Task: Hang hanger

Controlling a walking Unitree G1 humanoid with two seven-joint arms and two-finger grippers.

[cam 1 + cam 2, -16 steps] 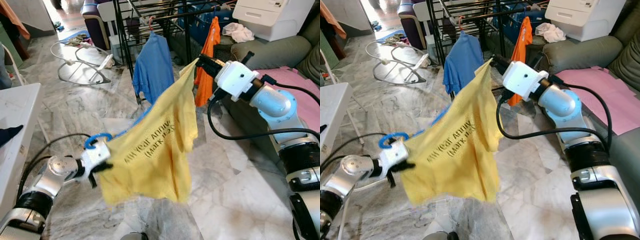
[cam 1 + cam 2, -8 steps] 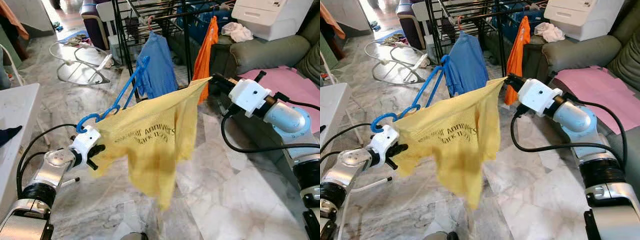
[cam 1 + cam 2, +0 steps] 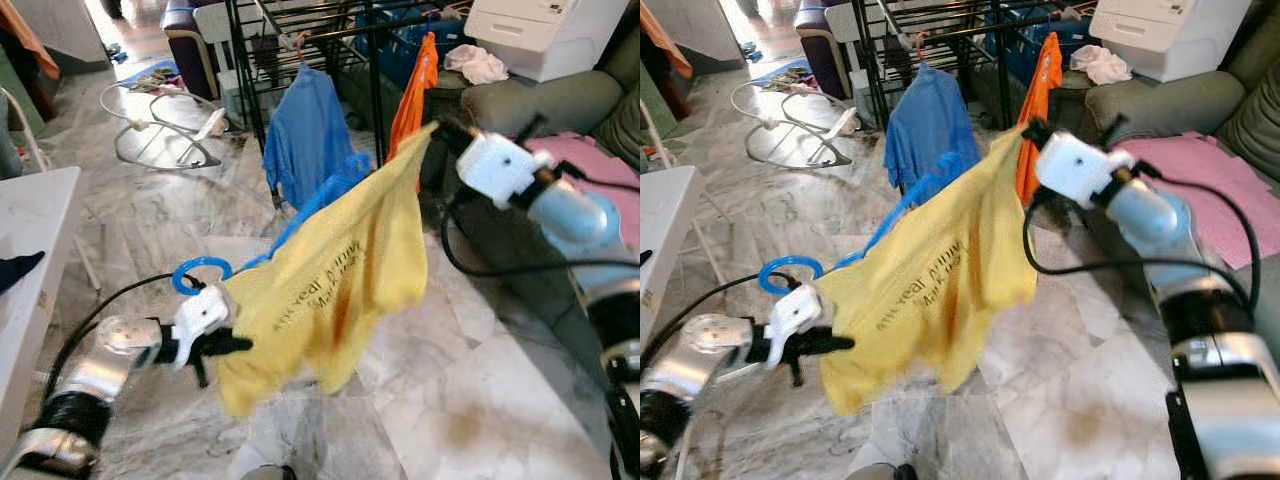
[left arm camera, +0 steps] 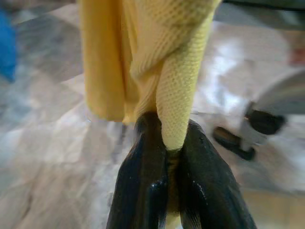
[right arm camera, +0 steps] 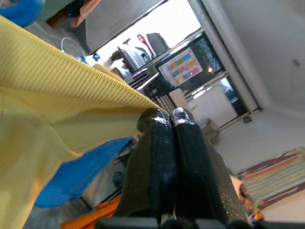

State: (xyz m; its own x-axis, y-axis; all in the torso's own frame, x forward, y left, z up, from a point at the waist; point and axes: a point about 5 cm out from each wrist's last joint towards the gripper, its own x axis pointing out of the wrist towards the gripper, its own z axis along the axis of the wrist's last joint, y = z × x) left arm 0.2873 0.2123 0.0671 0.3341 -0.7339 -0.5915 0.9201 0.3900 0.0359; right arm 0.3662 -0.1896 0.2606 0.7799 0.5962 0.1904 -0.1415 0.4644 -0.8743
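Observation:
A yellow shirt [image 3: 335,285] with dark print hangs stretched between my two grippers above the marble floor. My left gripper [image 3: 232,345], low on the left, is shut on the shirt's lower edge, and the pinched fabric fold [image 4: 178,95] rises from between its fingers [image 4: 143,181]. My right gripper [image 3: 441,128], higher on the right, is shut on the shirt's upper corner [image 5: 119,95]. A blue hanger [image 3: 200,271] lies partly behind the shirt. Its hook sticks out above the left gripper and one shoulder shows near the top [image 3: 345,170].
A black drying rack [image 3: 375,60] stands at the back with a blue shirt [image 3: 305,130] and an orange garment [image 3: 415,85] on it. A sofa with a pink cloth [image 3: 590,150] is on the right. A white table [image 3: 35,225] is on the left.
My left gripper has moved right, and my right gripper has risen a little. The hanger, which pointed up toward the rack, now lies lower, partly behind the slanted shirt.

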